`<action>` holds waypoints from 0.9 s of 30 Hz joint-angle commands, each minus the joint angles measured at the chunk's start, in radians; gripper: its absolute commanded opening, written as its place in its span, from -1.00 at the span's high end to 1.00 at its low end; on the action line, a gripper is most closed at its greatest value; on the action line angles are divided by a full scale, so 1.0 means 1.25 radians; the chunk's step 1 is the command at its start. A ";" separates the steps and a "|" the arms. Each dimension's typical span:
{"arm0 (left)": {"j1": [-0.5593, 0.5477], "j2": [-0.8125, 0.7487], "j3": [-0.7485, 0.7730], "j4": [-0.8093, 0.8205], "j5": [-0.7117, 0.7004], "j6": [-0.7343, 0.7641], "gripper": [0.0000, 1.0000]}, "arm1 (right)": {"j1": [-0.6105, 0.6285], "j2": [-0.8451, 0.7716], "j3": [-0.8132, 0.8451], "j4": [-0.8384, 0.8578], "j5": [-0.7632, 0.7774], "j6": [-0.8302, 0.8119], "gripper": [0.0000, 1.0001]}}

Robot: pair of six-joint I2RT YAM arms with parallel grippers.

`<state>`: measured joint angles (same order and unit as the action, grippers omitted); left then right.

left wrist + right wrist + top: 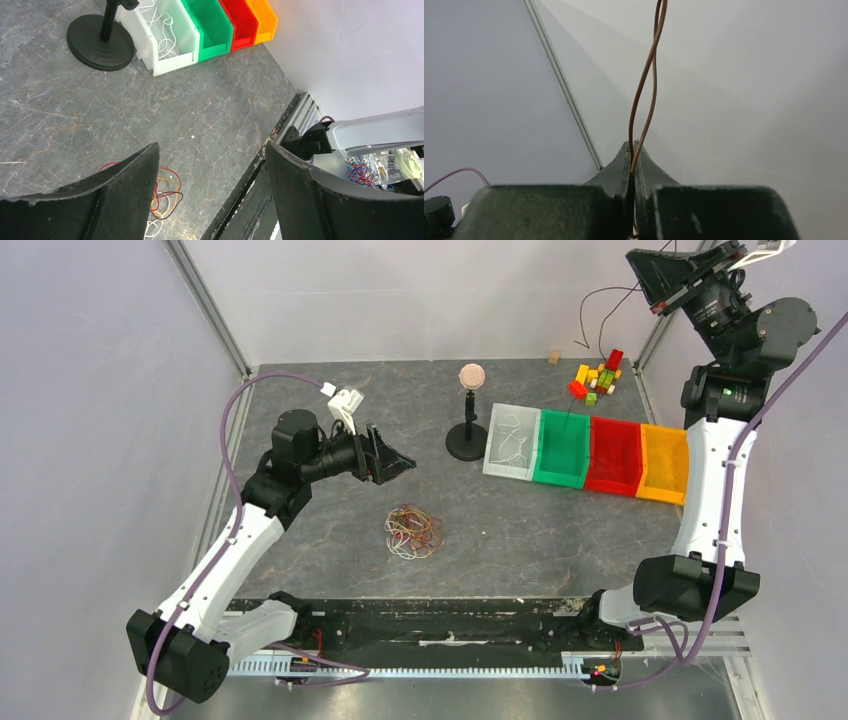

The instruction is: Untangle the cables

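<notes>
Now, left claw (400,465) (212,150): jaws spread wide with nothing between them, held above the grey stone-patterned surface (540,530).
Cables (414,532) (162,195): a loose tangle of red, orange, white and dark loops lying on the surface, below the left claw and to its near side; in the wrist view it shows under the claw's left-hand finger (135,175), apart from both fingers.
Right claw (650,270) (634,150): raised high by the back wall, well apart from the tangle, jaws pressed together on a brown strand (590,305) (644,90).
Brown strand: doubled and lightly twisted ahead of the right claw's tips; from above it trails away from the claw and hangs in a curve before the wall.
Bins: white bin (512,408) (180,60), green bin (562,480), red bin (615,485) and orange bin (665,495) stand side by side, beyond the left claw and under the right arm.
White wire (512,445) (167,47): coiled inside the white bin.
Microphone stand (467,445) (100,42): upright just beside the white bin, ahead of the left claw.
Coloured blocks (597,378): heaped behind the bins, below the right claw.
</notes>
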<state>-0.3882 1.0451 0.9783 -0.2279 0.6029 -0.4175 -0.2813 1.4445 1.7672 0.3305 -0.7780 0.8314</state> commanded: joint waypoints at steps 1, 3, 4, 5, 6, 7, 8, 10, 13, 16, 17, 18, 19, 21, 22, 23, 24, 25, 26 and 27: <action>0.001 -0.015 -0.002 0.036 0.005 0.008 -0.68 | 0.002 -0.031 -0.052 -0.007 0.020 -0.039 1.00; 0.002 -0.016 -0.006 0.037 0.006 0.006 -0.68 | 0.002 -0.043 -0.090 -0.008 0.022 -0.053 1.00; 0.002 -0.017 -0.007 0.038 0.006 0.007 -0.68 | 0.003 -0.049 -0.105 -0.011 0.020 -0.064 1.00; 0.002 -0.016 -0.009 0.039 0.005 0.006 -0.68 | 0.004 -0.053 -0.128 -0.014 0.020 -0.073 1.00; 0.002 -0.017 -0.010 0.040 0.005 0.007 -0.68 | 0.006 -0.058 -0.151 -0.014 0.019 -0.082 1.00; 0.002 -0.016 -0.011 0.040 0.005 0.007 -0.68 | 0.007 -0.063 -0.172 -0.014 0.019 -0.093 1.00; 0.002 -0.015 -0.013 0.042 0.005 0.007 -0.68 | 0.012 -0.067 -0.197 -0.013 0.020 -0.101 1.00; 0.002 -0.014 -0.018 0.046 0.005 0.004 -0.68 | 0.026 -0.071 -0.244 -0.014 0.025 -0.130 1.00; 0.002 -0.010 -0.023 0.054 0.005 -0.001 -0.68 | 0.057 -0.068 -0.324 -0.003 0.040 -0.171 1.00; 0.002 -0.008 -0.027 0.058 0.004 -0.004 -0.68 | 0.079 -0.047 -0.387 0.056 0.064 -0.169 1.00; 0.002 -0.008 -0.027 0.059 0.004 -0.006 -0.68 | 0.084 -0.035 -0.399 0.077 0.071 -0.159 1.00; 0.002 -0.009 -0.028 0.059 0.004 -0.006 -0.68 | 0.086 -0.022 -0.412 0.101 0.078 -0.145 1.00; 0.002 -0.008 -0.028 0.060 0.003 -0.007 -0.68 | 0.086 -0.013 -0.425 0.122 0.080 -0.136 1.00; 0.002 -0.009 -0.027 0.054 0.000 -0.004 -0.68 | 0.086 -0.006 -0.446 0.131 0.085 -0.176 1.00; 0.002 -0.011 -0.027 0.053 -0.002 -0.002 -0.69 | 0.084 -0.008 -0.456 0.117 0.095 -0.212 1.00; 0.002 -0.013 -0.029 0.051 -0.002 0.000 -0.69 | 0.080 -0.010 -0.476 0.115 0.100 -0.235 1.00; 0.002 -0.014 -0.031 0.052 -0.004 0.000 -0.69 | 0.074 -0.012 -0.494 0.122 0.105 -0.250 1.00; 0.002 -0.015 -0.035 0.053 -0.006 0.000 -0.69 | 0.069 -0.012 -0.516 0.125 0.117 -0.267 1.00; 0.002 -0.013 -0.038 0.056 -0.004 -0.001 -0.69 | 0.066 -0.009 -0.533 0.133 0.128 -0.274 1.00; 0.002 -0.013 -0.040 0.059 -0.003 -0.004 -0.69 | 0.062 -0.006 -0.553 0.142 0.138 -0.275 1.00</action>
<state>-0.3882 1.0443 0.9424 -0.2008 0.6025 -0.4175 -0.1837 1.4429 1.1442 0.4133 -0.6704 0.5770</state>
